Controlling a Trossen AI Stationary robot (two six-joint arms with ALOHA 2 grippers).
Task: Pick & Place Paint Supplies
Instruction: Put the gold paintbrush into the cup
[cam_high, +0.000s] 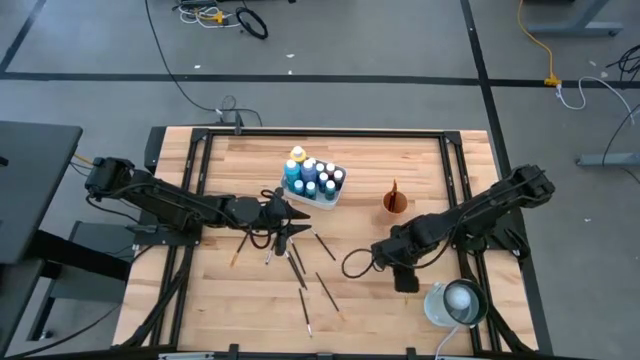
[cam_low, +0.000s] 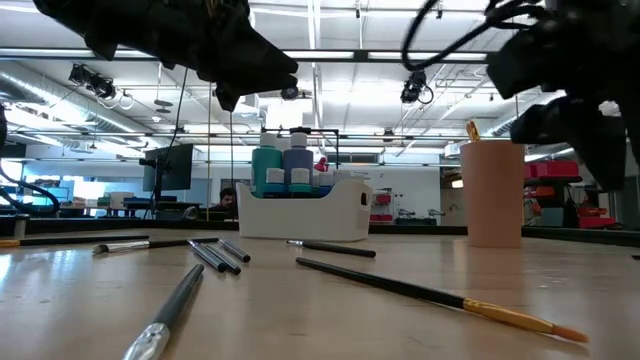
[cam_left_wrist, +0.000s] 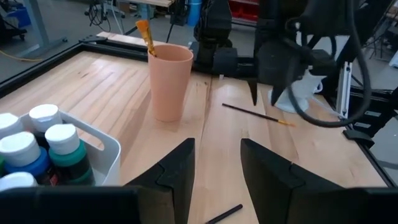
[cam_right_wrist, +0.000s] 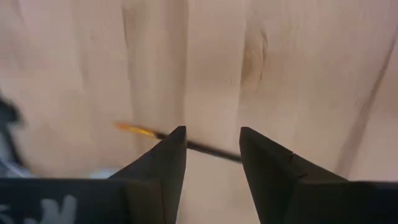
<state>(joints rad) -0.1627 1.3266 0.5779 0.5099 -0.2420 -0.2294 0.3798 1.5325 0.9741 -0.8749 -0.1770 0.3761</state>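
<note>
Right wrist view, right gripper (cam_right_wrist: 211, 152) fingers spread and empty above a thin orange-tipped paintbrush (cam_right_wrist: 180, 142) lying on the wooden table (cam_right_wrist: 298, 68), left gripper (cam_left_wrist: 216, 168) parted, empty, beside the white tray (cam_left_wrist: 102, 149) of paint bottles (cam_left_wrist: 59, 146), peach cup (cam_left_wrist: 169, 81) holding one brush.

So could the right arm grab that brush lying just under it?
Probably yes. The right pincer is open and pointing down at the table, with the dark-handled brush running across the gap between its fingers. The pale pitcher stands near its orange tip; the cup stands well aside.
</note>
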